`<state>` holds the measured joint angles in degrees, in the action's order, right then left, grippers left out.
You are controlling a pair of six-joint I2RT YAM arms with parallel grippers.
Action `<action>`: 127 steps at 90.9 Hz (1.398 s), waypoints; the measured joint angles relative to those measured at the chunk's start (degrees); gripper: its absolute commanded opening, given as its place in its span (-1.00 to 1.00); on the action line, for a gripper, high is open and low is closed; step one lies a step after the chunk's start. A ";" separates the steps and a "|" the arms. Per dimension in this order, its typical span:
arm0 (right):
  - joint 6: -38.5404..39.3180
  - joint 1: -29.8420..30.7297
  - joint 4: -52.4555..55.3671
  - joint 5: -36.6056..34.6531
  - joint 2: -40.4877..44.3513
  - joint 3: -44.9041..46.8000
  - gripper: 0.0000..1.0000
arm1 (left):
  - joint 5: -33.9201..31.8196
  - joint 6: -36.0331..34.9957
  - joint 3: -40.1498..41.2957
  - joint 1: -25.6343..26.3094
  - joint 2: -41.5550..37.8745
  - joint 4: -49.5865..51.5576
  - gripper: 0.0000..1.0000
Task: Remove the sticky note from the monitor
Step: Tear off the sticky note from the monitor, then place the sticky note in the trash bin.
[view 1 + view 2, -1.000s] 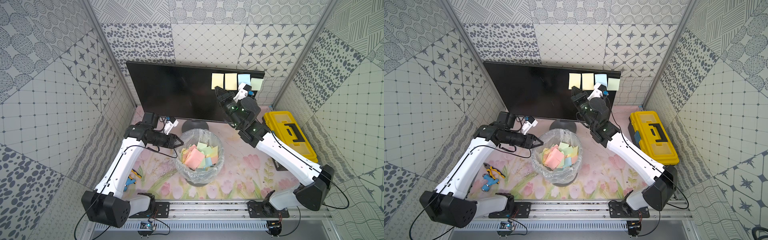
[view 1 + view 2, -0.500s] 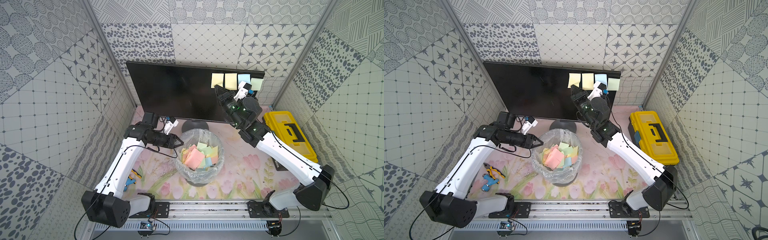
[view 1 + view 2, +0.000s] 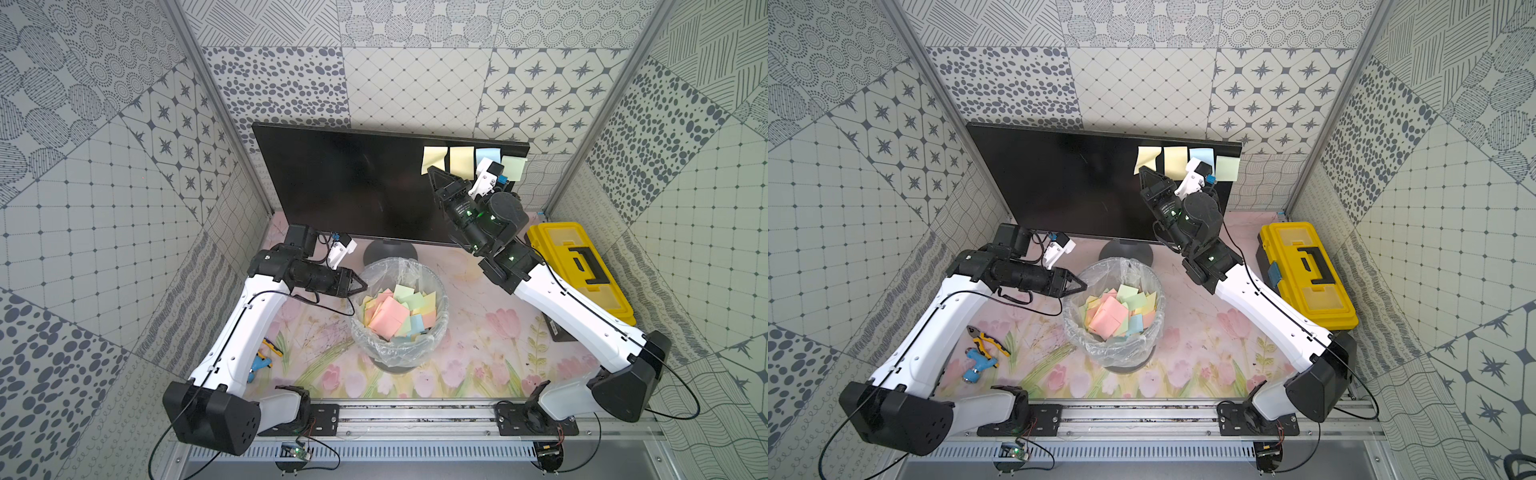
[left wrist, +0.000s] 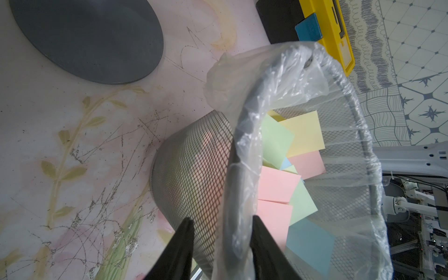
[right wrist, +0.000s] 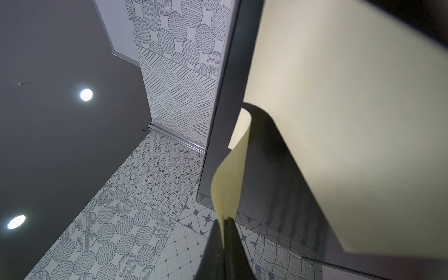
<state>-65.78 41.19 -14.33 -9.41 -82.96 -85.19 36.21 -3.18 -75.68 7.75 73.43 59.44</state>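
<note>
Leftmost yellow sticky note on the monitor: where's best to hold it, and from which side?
Grip the leftmost yellow note by its lower edge, coming from below, in front of the monitor. In the right wrist view that edge curls off the screen while the rest lies flat against it. The right gripper is shut on that edge.

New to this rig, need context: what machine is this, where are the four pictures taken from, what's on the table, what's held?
Two white robot arms stand on a front rail. The top views look down from two overhead cameras; each wrist view looks along its arm's claw. On the floral mat: a monitor with a row of sticky notes, a lined wire wastebasket of notes, a yellow toolbox, pliers. The right claw is shut on the leftmost yellow note; its lower corner curls away from the screen. The left claw grips the wastebasket's rim.
</note>
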 measured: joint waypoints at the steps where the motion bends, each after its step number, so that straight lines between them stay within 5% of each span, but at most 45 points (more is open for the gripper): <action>1: 0.02 0.00 0.02 0.02 0.02 0.00 -1.00 | 0.00 0.00 0.00 0.00 0.00 0.00 -0.16; 82: 3.02 3.02 3.76 6.19 3.28 0.07 -1.00 | 0.00 0.02 -0.22 0.00 0.33 0.02 -0.16; 127: 11.91 8.72 19.52 12.59 17.46 13.16 -1.00 | -0.07 0.00 -1.09 0.00 1.18 0.17 -0.16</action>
<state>-53.87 49.91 5.19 3.18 -65.49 -72.03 36.14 -3.18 -76.77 7.75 74.61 59.61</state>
